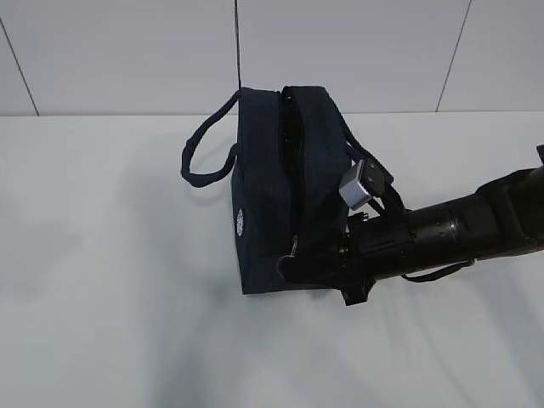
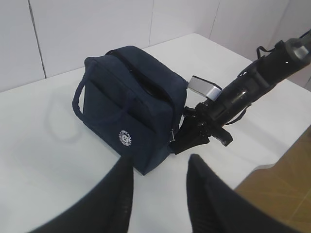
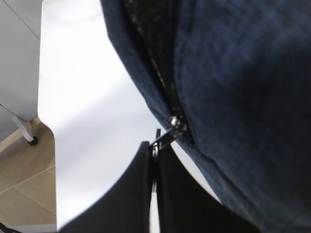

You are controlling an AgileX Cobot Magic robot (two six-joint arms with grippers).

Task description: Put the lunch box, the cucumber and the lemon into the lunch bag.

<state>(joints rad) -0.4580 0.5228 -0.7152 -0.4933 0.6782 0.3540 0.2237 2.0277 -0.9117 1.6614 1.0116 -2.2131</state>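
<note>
Right wrist view: right gripper [image 3: 154,160] fingers pinch the lunch bag [image 3: 233,87] zipper pull [image 3: 165,138], probably to work the zipper; left gripper [image 2: 158,194] fingers apart, idle.

The right arm [image 1: 459,231] was a glossy black, tube-shaped limb with a small silver-grey camera block [image 1: 360,184] mounted near its wrist and thin black cables looped alongside; both the right gripper [image 3: 154,160] and left gripper [image 2: 158,187] had smooth, tapering matte-black fingers
</note>
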